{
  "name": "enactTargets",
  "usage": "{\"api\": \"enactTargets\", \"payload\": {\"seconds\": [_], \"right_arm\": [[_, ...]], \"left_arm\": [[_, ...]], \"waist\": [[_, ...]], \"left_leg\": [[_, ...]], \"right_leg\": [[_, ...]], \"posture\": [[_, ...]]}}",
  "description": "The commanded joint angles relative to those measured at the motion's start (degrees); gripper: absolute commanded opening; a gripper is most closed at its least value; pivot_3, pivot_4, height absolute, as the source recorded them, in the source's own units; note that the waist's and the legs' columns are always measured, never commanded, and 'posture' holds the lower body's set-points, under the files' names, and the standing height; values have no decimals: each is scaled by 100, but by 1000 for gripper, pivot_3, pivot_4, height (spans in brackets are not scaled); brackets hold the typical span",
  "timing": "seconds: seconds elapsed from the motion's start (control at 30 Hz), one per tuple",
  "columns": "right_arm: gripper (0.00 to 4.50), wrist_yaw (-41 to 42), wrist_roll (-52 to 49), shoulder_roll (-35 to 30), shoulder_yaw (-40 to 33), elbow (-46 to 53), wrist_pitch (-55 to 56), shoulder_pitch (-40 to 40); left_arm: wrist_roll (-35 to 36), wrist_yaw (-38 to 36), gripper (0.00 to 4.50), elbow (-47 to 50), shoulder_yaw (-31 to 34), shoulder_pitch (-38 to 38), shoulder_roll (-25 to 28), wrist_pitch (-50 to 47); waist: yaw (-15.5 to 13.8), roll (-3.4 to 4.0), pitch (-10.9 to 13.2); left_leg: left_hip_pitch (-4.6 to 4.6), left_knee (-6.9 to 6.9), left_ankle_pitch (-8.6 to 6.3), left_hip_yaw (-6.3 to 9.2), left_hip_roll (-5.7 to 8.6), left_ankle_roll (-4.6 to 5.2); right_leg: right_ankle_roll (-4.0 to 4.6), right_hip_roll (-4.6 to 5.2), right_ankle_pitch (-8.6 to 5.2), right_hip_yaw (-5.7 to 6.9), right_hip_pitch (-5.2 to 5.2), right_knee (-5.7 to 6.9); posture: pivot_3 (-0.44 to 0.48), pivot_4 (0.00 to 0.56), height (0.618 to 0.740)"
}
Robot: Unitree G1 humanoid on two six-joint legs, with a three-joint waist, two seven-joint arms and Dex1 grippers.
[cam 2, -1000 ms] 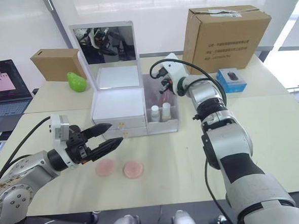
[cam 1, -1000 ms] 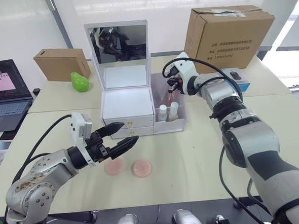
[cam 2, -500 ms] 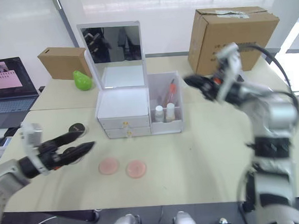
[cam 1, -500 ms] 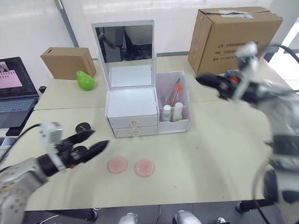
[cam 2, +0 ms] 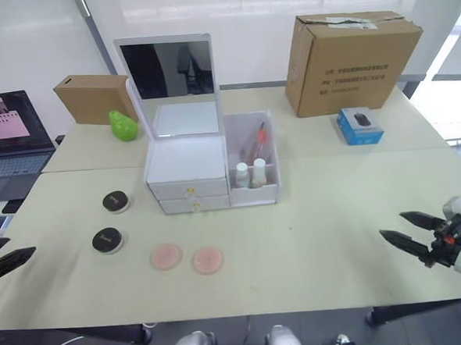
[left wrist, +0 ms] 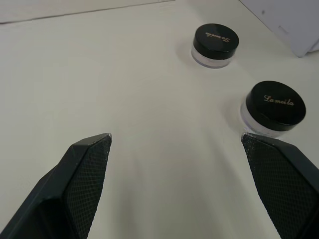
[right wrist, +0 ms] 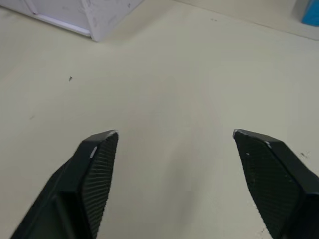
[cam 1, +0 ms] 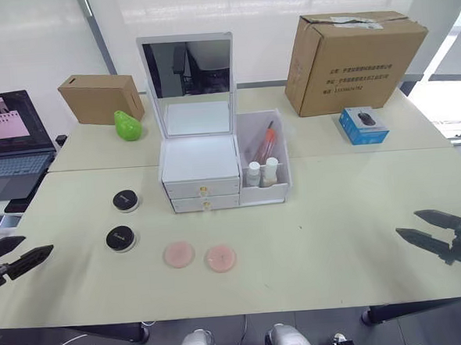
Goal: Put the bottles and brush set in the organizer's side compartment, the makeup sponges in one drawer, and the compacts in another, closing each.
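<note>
Head views: organizer stands mid-tabletop, mirror upright, both gold-knobbed drawers shut. Side compartment already holds the bottles and the brush set, which leans toward its back wall.
Loose items: makeup sponges lie side by side in front of the drawers; compacts sit to the organizer's left, apart from each other.
Left end effector: at the left edge of the head views, low over the tabletop, fingers spread, nothing between them.
Right end effector: at the right edge, fingers parted, carrying nothing, well apart from every task item.
Left wrist view: both black fingers wide apart over bare tabletop; the two compacts lie ahead, the nearer one just beside the tip of one finger, gold lettering on each lid.
Right wrist view: fingers wide apart over bare tabletop, a corner of the organizer far ahead.
Step in hand: side compartment looks filled; drawer work not yet begun.
Next move: judged, a drawer must be pulled open by its knob before sponges or compacts go in; the left arm is better placed.
Hard to make out: the number of brushes in the sleeve, and the drawers' insides.
</note>
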State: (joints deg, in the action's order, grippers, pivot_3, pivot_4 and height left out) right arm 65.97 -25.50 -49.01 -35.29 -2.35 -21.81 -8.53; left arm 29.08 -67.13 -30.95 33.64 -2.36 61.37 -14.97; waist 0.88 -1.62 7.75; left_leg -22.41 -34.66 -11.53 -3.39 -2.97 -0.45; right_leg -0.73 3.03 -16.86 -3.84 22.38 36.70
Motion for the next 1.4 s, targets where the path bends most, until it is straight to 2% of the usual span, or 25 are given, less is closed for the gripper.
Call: {"api": "enactTargets", "payload": {"seconds": [0.03, 0.23, 0.3, 0.43, 0.47, 0.53, 0.57, 0.6, 0.67, 0.7, 0.73, 0.8, 0.87, 0.97, 1.1, 1.4], "right_arm": [[4468, -1, -140, -24, -176, 129, 234, -37], [4468, -279, -351, 115, 51, 767, -38, -45], [4468, -436, -689, 151, 214, 1460, -451, 43], [4468, -1104, -1798, 242, 715, 2820, -1530, 705], [4468, -1245, -2021, 272, 906, 2986, -1756, 932], [4468, -1479, -2286, 317, 1233, 3179, -2054, 1308], [4468, -1555, -2343, 361, 1394, 3218, -2113, 1474], [4468, -1600, -2319, 453, 1640, 3176, -2103, 1720], [4468, -1727, -2287, 621, 1993, 3086, -2124, 2108], [4468, -1803, -2245, 714, 2148, 2992, -2137, 2302], [4468, -1787, -2177, 788, 2327, 2866, -2117, 2471], [4468, -1771, -2133, 898, 2576, 2690, -2129, 2713], [4468, -1696, -2142, 943, 2725, 2611, -2137, 2788], [4468, -1531, -1992, 891, 2878, 2541, -2001, 2755], [4468, -1432, -1876, 840, 2855, 2370, -1871, 2763], [4468, -1460, -1752, 859, 2852, 2265, -1807, 2771]], "left_arm": [[-77, -159, 4500, 25, 11, 151, 143, 129], [-92, -107, 4500, 420, -58, 142, -86, 19], [40, 69, 4500, 1186, -71, -88, -385, -184], [710, 946, 4500, 3814, -259, -932, -1600, -893], [900, 1362, 4500, 4597, -543, -1158, -2106, -1026], [1078, 1939, 4500, 5599, -962, -1393, -2786, -1173], [981, 2250, 4500, 5998, -1263, -1457, -3135, -1123], [577, 2887, 4500, 6367, -1804, -1368, -3757, -916], [-83, 3847, 4500, 6743, -2480, -1187, -4633, -603], [-574, 4307, 4500, 6747, -2755, -1078, -4991, -378], [-1478, 4870, 4500, 6589, -3233, -1022, -5277, 74], [-2733, 5620, 4500, 6190, -3905, -873, -5620, 674], [-3343, 6082, 4500, 5622, -4188, -588, -5790, 1028], [-3599, 6441, 4500, 4964, -4205, -187, -5962, 1330], [-3759, 6537, 4500, 4573, -4626, 72, -6198, 1808], [-3835, 6765, 4500, 4188, -4780, 255, -6475, 2414]], "waist": [[-1, 1, 0], [-3, 0, -1], [-3, 4, -2], [40, 11, -1], [33, -1, -1], [17, -24, -4], [1, -33, -4], [-24, -44, -2], [-103, -40, -3], [-124, -40, -4], [-147, -37, -6], [-160, -32, -10], [-163, -24, -15], [-160, -19, -18], [-146, -15, -20], [-144, -10, -23]], "left_leg": [[0, 0, 0, -4, 2, 0], [0, -1, 1, -15, 3, 1], [-1, -2, 1, -15, 2, 1], [-2, -4, 1, -14, 2, 1], [-4, -6, 1, -13, 2, 1], [-7, -10, 10, -9, 3, 16], [-8, -13, 10, -9, 7, 16], [-12, -16, 10, -10, 9, 17], [-28, -29, 11, -7, 13, 18], [-39, -38, 13, -8, 19, 22], [-47, -46, 25, -7, 24, 41], [-61, -60, 26, -6, 35, 43], [-64, -63, 27, -4, 40, 44], [-79, -65, 28, 0, 41, 46], [-81, -66, 28, 10, 34, 48], [-79, -66, 28, 5, 35, 48]], "right_leg": [[0, 6, 1, 1, 0, 3], [-39, 14, 30, 5, -6, 2], [-41, 15, 30, 5, -6, 4], [-46, 39, 39, -8, -12, 8], [-50, 36, 39, -7, -12, 7], [-53, 35, 42, -4, -18, -2], [-59, 35, 44, -4, -21, -5], [-64, 34, 46, -6, -22, -5], [-80, 33, 58, 4, -24, -19], [-86, 34, 65, 3, -22, -19], [-87, 25, 73, 2, -24, -27], [-87, 7, 104, -1, -27, -57], [-85, 6, 108, -2, -29, -64], [-87, 3, 107, 2, -19, -67], [-87, -6, 107, -2, -18, -67], [-88, -13, 108, -4, -18, -64]], "posture": [[0, 150, 740], [0, 150, 740], [0, 150, 740], [0, 150, 740], [0, 150, 740], [0, 150, 740], [0, 150, 740], [0, 150, 740], [0, 150, 740], [0, 150, 740], [0, 150, 740], [0, 150, 740], [0, 150, 740], [0, 150, 740], [0, 150, 740], [0, 150, 740]]}}
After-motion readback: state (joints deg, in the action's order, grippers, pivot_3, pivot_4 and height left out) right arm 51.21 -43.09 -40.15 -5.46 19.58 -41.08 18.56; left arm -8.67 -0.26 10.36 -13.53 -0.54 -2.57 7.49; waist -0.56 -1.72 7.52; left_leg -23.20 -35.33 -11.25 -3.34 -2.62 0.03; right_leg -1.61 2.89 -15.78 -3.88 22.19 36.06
